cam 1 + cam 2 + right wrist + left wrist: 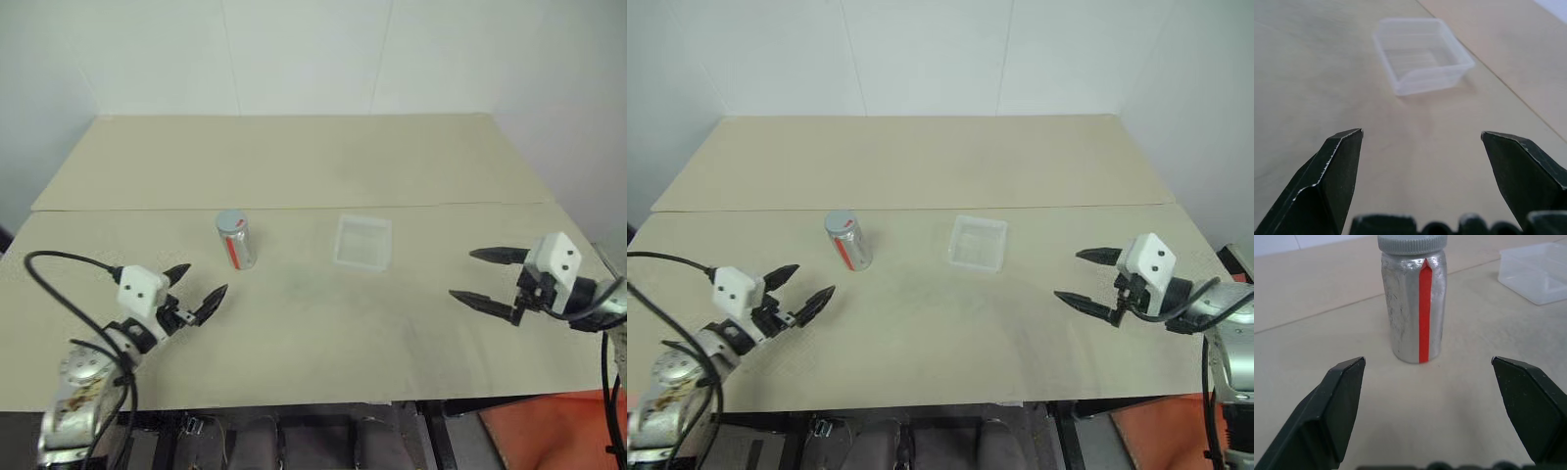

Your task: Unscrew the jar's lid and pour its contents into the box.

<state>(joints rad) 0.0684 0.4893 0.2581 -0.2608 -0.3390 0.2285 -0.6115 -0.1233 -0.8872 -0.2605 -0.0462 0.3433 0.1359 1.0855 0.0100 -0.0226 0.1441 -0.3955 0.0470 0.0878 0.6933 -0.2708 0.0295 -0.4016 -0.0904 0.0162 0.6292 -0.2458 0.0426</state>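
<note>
jar (235, 240) stands upright, lid (230, 221) on, beside the box (363, 242); left gripper (196, 287) and right gripper (483, 277) both gape apart, empty.

Silver jar (1413, 308) with red stripe, grey lid (1412, 243), clear whitish box (1420, 54)

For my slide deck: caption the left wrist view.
Open left tool faces the upright jar, grey lid on, with the clear box beyond on the table.

Jar (235, 241) upright, lid (230, 221) on; box (363, 242) beside
</note>
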